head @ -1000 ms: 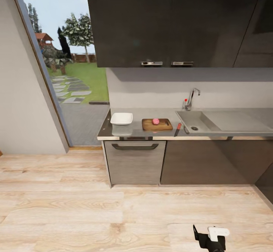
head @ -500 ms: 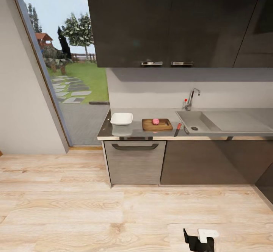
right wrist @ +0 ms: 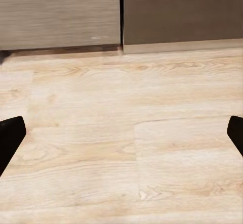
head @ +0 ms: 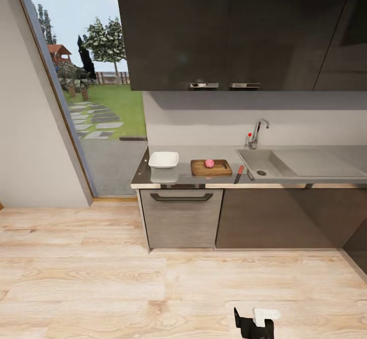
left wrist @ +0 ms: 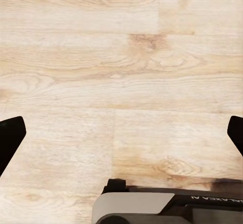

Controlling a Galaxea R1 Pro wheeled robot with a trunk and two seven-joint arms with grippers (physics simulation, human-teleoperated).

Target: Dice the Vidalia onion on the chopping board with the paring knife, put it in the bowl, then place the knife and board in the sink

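In the head view, the pinkish Vidalia onion [head: 209, 163] rests on the brown chopping board [head: 222, 168], which lies on the grey countertop [head: 184, 170]. The white square bowl [head: 163, 159] stands to the board's left. The red-handled paring knife [head: 238, 174] lies between the board and the grey sink [head: 253, 162], near the counter's front edge. The end of my right arm [head: 253, 322] shows low over the floor, far from the counter. My left gripper [left wrist: 121, 138] and right gripper [right wrist: 121, 138] are both open over bare wooden floor, holding nothing.
Dark cabinets and a handled drawer front [head: 181, 216] sit under the counter, with dark wall cupboards [head: 224, 28] above. A tall glass opening [head: 86, 99] to a garden is at the left. Pale wooden floor [head: 127, 288] lies between me and the counter.
My right arm's end has slid left along the bottom of the head view. The things on the counter have not moved.
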